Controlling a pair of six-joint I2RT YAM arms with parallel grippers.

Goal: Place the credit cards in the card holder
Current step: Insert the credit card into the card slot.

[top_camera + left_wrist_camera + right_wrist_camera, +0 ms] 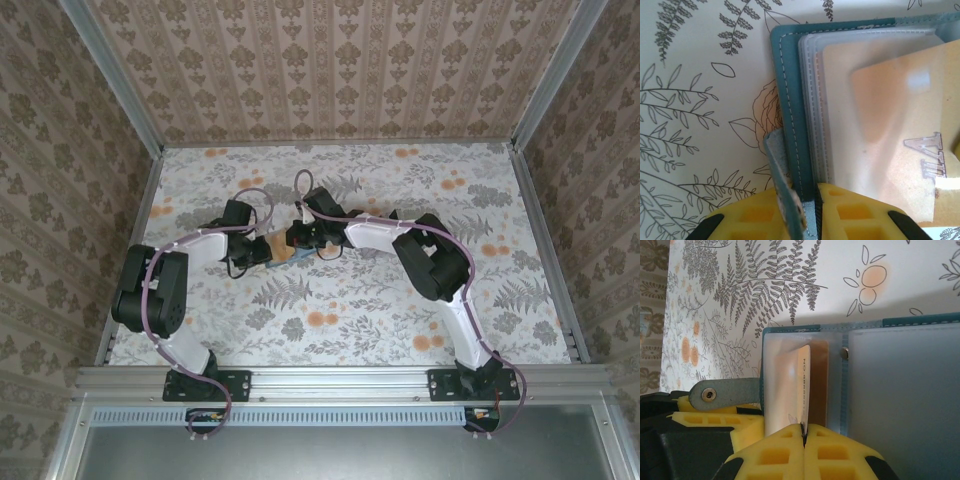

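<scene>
From above, we find the card holder point(283, 252) at mid-table, and we judge a card insertion to be in hand. Left wrist: the left gripper point(809, 212) nips its teal cover point(790, 125), jaws narrowly parted. Right wrist: the right gripper point(803, 437), pressed together, pinches a credit card point(804, 382) edge-on at a clear sleeve point(781, 385); the next move calls for sliding it in squarely.
</scene>
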